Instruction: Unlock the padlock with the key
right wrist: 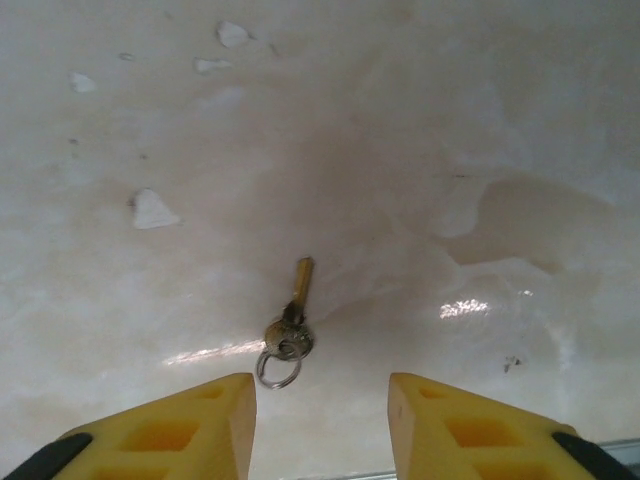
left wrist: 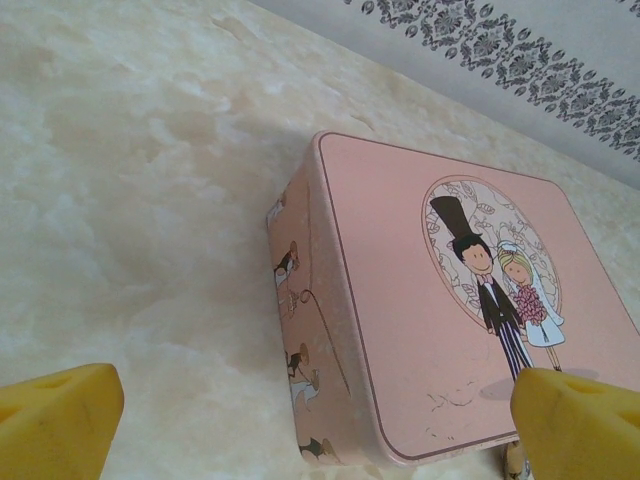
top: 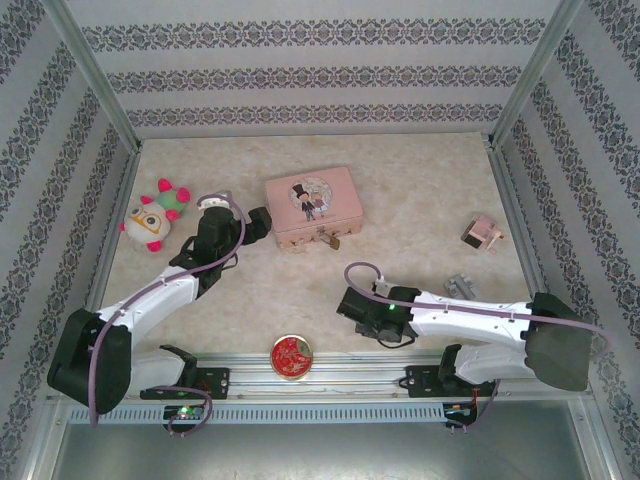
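Key (right wrist: pixel 290 322): flat on the table (right wrist: pixel 500 120), just ahead of the right gripper (right wrist: pixel 320 400). It looks small, light and probably slick; I would pinch it at the ring end and leave the gold blade free.
Right gripper: jaws partly apart, nothing between them.
Padlock (top: pixel 330 240): tiny and brass, at the front of the pink tin (top: pixel 313 205). It is stiff but likely to swing, so it will want steadying.
Left gripper (left wrist: pixel 315 425): spread wide and empty at the tin's left end.
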`<state>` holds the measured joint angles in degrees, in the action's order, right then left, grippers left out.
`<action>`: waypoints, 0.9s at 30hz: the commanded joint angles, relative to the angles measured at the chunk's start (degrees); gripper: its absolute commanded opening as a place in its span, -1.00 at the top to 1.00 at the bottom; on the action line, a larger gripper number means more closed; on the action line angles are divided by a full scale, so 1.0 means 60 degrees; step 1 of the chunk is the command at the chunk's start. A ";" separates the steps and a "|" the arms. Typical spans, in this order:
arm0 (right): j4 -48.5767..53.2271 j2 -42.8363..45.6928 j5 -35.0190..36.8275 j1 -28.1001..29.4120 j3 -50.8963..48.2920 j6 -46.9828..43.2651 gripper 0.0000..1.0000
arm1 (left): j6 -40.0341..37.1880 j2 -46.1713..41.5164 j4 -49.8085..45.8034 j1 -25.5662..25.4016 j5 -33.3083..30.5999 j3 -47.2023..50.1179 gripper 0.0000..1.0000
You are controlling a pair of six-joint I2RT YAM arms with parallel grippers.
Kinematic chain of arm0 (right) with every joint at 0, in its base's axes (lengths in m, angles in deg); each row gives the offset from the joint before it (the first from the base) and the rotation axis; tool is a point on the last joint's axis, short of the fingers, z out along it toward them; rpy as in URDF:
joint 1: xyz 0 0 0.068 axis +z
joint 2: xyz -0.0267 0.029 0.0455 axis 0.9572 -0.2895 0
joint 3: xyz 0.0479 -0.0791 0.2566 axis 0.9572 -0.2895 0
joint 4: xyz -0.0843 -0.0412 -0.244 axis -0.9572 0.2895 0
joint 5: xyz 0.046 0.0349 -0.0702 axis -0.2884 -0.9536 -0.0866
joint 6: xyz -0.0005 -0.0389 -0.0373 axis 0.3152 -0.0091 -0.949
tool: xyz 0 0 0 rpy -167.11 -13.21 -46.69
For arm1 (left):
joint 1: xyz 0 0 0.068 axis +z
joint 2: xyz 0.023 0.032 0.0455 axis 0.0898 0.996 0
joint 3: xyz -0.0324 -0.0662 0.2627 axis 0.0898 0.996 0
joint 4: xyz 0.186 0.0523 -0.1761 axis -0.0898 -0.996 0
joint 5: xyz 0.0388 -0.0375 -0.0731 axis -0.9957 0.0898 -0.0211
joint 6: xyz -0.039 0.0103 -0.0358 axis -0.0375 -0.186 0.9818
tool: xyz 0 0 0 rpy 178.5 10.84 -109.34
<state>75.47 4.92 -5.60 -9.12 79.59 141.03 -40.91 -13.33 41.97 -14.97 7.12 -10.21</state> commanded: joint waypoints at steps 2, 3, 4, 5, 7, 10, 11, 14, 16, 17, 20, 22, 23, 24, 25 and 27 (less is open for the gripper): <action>-0.0847 -0.0091 -0.0098 -0.0205 -0.0458 0.0638 0.22 | -0.0096 0.0220 0.0463 0.0119 0.0265 0.0024 -0.99; -0.0933 -0.0090 -0.0128 -0.0243 -0.0508 0.0639 0.22 | -0.0085 0.0244 0.0500 0.0128 0.0308 0.0034 -0.99; -0.1058 -0.0104 -0.0181 -0.0306 -0.0567 0.0638 0.22 | -0.0081 0.0277 0.0570 0.0119 0.0355 0.0036 -0.99; -0.1216 -0.0105 -0.0223 -0.0353 -0.0621 0.0619 0.22 | -0.0066 0.0304 0.0629 0.0120 0.0390 0.0057 -0.99; -0.1491 -0.0154 -0.0335 -0.0419 -0.0686 0.0584 0.22 | -0.0052 0.0348 0.0706 0.0124 0.0448 0.0065 -0.99; -0.1594 -0.0369 -0.0504 -0.0466 -0.0648 0.0532 0.22 | -0.0077 0.0401 0.0751 0.0132 0.0478 0.0080 -0.99; -0.1566 -0.0470 -0.0569 -0.0488 -0.0606 0.0521 0.23 | -0.0088 0.0399 0.0751 0.0142 0.0470 0.0080 -0.99; -0.1481 -0.0669 -0.0818 -0.0484 -0.0529 0.0489 0.25 | -0.0130 0.0418 0.0753 0.0131 0.0468 0.0080 -0.99; -0.1385 -0.0747 -0.0961 -0.0437 -0.0500 0.0485 0.27 | -0.0167 0.0423 0.0751 0.0145 0.0449 0.0080 -0.99; -0.1303 -0.0783 -0.1008 -0.0413 -0.0485 0.0492 0.28 | -0.0182 0.0425 0.0739 0.0133 0.0449 0.0069 -0.99; -0.1200 -0.0770 -0.1096 -0.0388 -0.0507 0.0518 0.33 | -0.0228 0.0403 0.0718 0.0148 0.0449 0.0072 -0.99; -0.1160 -0.0737 -0.1130 -0.0384 -0.0514 0.0536 0.37 | -0.0242 0.0360 0.0722 0.0153 0.0434 0.0094 -0.99; -0.1117 -0.0713 -0.1129 -0.0387 -0.0507 0.0522 0.40 | -0.0242 0.0337 0.0722 0.0147 0.0434 0.0112 -0.99; -0.1064 -0.0684 -0.1128 -0.0378 -0.0500 0.0513 0.42 | -0.0256 0.0327 0.0722 0.0152 0.0421 0.0123 -0.99; -0.1007 -0.0656 -0.1129 -0.0385 -0.0485 0.0494 0.43 | -0.0257 0.0310 0.0715 0.0153 0.0420 0.0123 -0.99; -0.0920 -0.0590 -0.1139 -0.0379 -0.0483 0.0478 0.44 | -0.0271 0.0293 0.0708 0.0160 0.0420 0.0123 -0.99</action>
<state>67.49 0.79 -10.32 -11.54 76.31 143.50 -41.15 -11.12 44.09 -14.97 9.35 -10.10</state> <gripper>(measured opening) 0.285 0.993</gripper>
